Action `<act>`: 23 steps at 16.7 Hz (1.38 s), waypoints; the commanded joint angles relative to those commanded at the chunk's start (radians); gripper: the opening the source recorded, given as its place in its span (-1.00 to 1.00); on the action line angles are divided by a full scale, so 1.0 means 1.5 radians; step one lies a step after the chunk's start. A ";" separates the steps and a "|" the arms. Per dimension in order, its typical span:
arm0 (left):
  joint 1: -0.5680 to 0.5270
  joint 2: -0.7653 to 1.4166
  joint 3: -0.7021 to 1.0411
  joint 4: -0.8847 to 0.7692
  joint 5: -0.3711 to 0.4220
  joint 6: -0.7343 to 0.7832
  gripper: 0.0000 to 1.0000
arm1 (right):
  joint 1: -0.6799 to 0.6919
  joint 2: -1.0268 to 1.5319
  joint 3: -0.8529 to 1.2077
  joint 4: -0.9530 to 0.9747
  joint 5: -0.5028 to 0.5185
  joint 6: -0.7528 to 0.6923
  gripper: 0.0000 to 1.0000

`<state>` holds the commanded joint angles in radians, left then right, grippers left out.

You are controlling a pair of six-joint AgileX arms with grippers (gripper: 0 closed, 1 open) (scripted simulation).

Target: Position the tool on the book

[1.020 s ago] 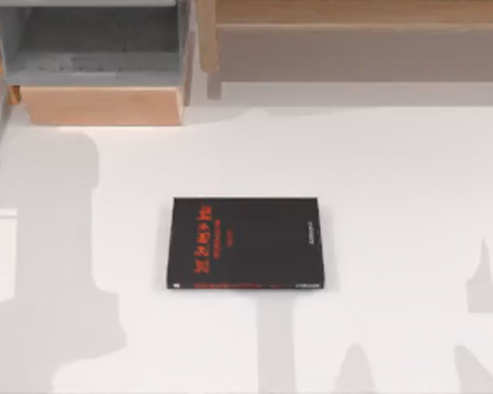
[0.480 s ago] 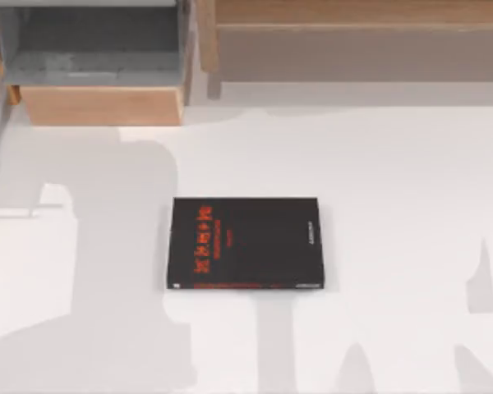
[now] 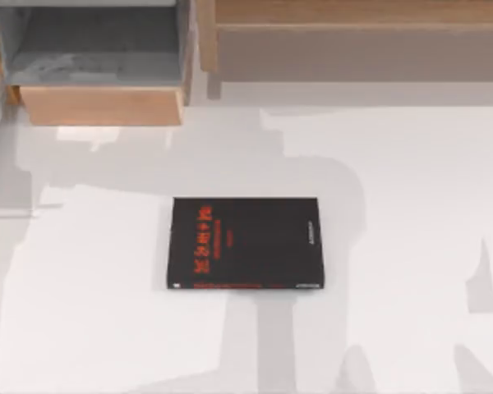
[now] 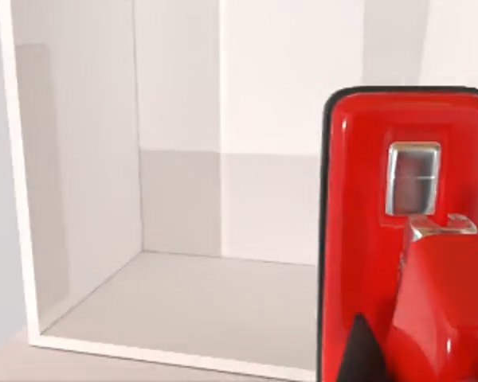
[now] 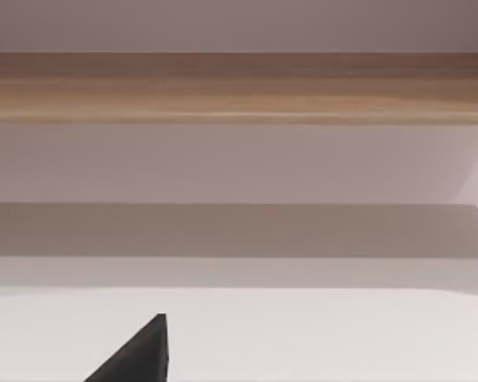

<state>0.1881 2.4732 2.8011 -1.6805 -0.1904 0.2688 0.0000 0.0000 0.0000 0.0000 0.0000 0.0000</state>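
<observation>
The left gripper's state I cannot tell; in the left wrist view the tool [image 4: 382, 239], glossy red with a dark rim and a small pale metallic window, stands close before the camera, with a dark pointed tip at its lower edge, in front of a pale open compartment [image 4: 175, 302] with white walls; the book [image 3: 245, 243], black with red characters and a red line along its near edge, lies flat near the middle of the white table [image 3: 411, 189], with nothing on its cover; a wooden drawer unit [image 3: 99, 103] sits at the table's far left; the right wrist view shows a dark corner [image 5: 139, 354] and a wooden ledge [image 5: 239, 87].
</observation>
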 joint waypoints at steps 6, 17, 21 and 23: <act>-0.171 -0.114 -0.262 0.096 -0.007 -0.174 -1.00 | 0.000 0.000 0.000 0.000 0.000 0.000 1.00; -0.560 -0.180 -0.620 0.317 0.053 -0.568 -1.00 | 0.000 0.000 0.000 0.000 0.000 0.000 1.00; -0.602 -0.198 -0.660 0.356 0.069 -0.630 -1.00 | 0.000 0.000 0.000 0.000 0.000 0.000 1.00; -0.602 -0.198 -0.660 0.356 0.069 -0.631 -1.00 | 0.000 0.000 0.000 0.000 0.000 0.000 1.00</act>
<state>-0.7145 2.1765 1.8113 -1.1468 -0.0869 -0.6772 0.0000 0.0000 0.0000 0.0000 0.0000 0.0000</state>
